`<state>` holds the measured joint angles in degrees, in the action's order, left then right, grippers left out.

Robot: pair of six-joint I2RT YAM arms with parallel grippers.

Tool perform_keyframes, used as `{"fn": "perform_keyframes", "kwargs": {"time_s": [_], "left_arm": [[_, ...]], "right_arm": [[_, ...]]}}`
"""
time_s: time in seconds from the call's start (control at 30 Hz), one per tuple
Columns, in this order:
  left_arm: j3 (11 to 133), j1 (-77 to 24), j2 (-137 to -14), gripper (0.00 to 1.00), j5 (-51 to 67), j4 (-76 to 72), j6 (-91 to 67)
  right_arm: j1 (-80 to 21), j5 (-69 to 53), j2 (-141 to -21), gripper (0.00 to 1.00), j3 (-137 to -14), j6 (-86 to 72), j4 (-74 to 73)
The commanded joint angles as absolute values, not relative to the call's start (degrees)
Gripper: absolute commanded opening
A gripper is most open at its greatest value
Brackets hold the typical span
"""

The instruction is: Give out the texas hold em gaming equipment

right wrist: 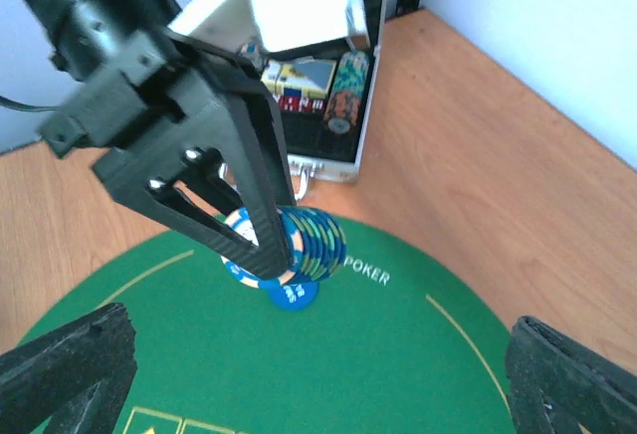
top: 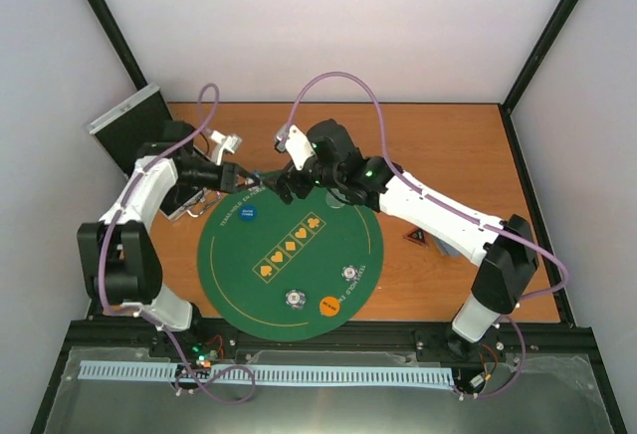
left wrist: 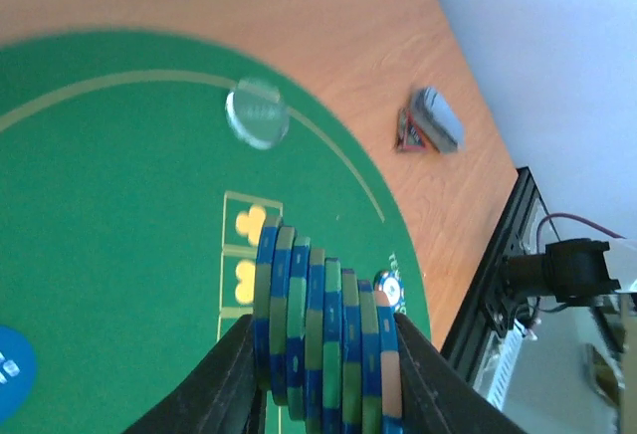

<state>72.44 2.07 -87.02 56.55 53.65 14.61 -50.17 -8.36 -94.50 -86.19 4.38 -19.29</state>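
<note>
My left gripper [top: 242, 177] is shut on a row of several blue-and-green poker chips [left wrist: 323, 344] and holds it edge-on high above the far left of the round green mat [top: 289, 255]. The right wrist view shows the same stack [right wrist: 317, 243] above a blue disc [right wrist: 294, 295]. My right gripper [top: 287, 190] is open and empty over the mat's far edge, facing the left gripper; its fingers [right wrist: 70, 364] are spread wide. A clear disc [left wrist: 257, 112], an orange disc [top: 329, 305] and two white-patterned chips [top: 295, 298] lie on the mat.
The open silver case [right wrist: 318, 86] stands at the far left, with more chips and card boxes inside. A black triangle marker [top: 416, 238] and a pile of cards [top: 443, 245] lie on the wood right of the mat. Black frame rails edge the table.
</note>
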Motion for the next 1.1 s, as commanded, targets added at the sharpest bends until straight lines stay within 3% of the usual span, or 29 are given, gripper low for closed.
{"fn": "perform_keyframes", "kwargs": {"time_s": [0.0, 0.3, 0.7, 0.97, 1.07], "left_arm": [[69.8, -0.1, -92.5, 0.01, 55.9, 52.8, 15.4], [71.1, -5.9, -102.5, 0.01, 46.4, 49.8, 16.2], [77.5, -6.1, -112.6, 0.01, 39.8, 47.0, 16.3], [80.2, -6.0, -118.0, 0.2, 37.9, 47.1, 16.3], [81.3, -5.9, -119.5, 0.22, 37.1, 47.0, 16.5]], "right_arm": [[-50.0, -10.4, -95.2, 1.0, -86.9, 6.3, -25.1], [-50.0, -8.6, -94.0, 1.0, -80.8, 6.0, -28.0], [-49.6, -5.1, -90.7, 1.0, -76.0, 6.4, -27.6], [-49.6, -6.3, -90.2, 1.0, -75.1, 6.0, -27.9], [-49.6, -7.0, -89.9, 1.0, -74.9, 6.1, -28.0]]}}
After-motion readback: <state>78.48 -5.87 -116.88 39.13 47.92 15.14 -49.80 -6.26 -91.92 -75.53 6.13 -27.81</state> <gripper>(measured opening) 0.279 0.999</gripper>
